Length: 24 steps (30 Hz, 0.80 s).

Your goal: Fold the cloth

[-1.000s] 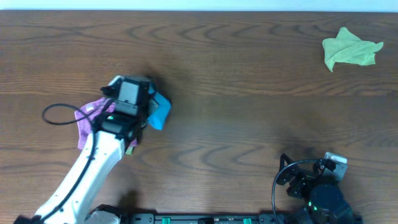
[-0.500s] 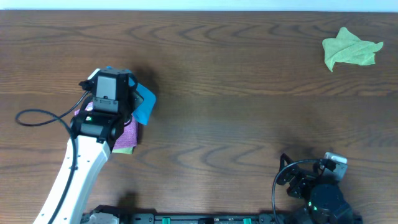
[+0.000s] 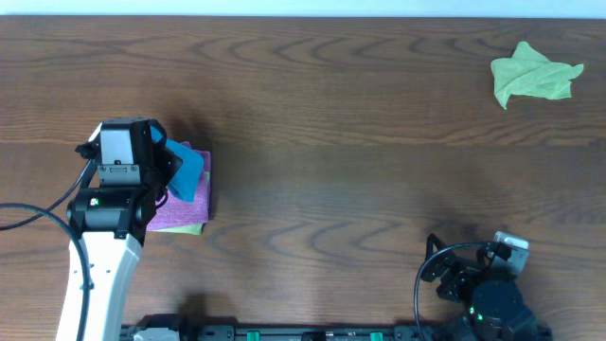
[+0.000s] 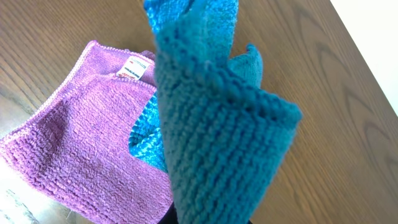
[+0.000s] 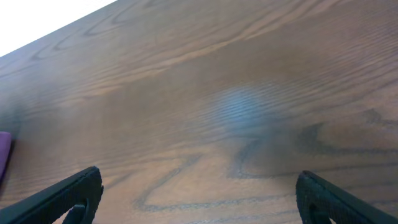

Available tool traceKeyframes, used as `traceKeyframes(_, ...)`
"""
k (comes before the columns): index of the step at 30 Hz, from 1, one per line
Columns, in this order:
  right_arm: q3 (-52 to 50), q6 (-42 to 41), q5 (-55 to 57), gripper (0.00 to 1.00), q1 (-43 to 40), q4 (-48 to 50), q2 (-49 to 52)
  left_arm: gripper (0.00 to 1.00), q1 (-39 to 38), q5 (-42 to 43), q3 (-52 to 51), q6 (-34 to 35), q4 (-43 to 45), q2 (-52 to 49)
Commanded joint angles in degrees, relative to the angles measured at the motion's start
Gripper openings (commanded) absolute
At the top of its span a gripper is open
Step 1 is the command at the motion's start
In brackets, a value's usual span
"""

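Clenching the cloth [image 4: 224, 124] in the left gripper [image 3: 163, 169], carrying it further left than a second ago, above the purple cloth [image 3: 185, 216]; keeping the right gripper [image 5: 200, 198] wide open, unmoved.

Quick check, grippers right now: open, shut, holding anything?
Left gripper: shut on the blue cloth, above the purple cloth.
Right gripper: open, holding nothing.
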<state>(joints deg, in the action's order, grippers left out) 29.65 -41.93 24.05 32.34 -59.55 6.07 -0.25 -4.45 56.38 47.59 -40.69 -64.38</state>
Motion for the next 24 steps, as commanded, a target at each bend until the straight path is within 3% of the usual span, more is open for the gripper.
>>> traceKeyframes(1, -0.1, -0.9, 0.8, 0.99, -0.4, -0.1, -0.5, 0.06, 0.3, 0.5, 1.9, -1.5, -0.4, 0.3)
traceKeyframes(24, -0.1, -0.9, 0.8, 0.99, -0.4, -0.1, -0.5, 0.06, 0.3, -2.0, -6.2, 3.3, -5.3, -0.5)
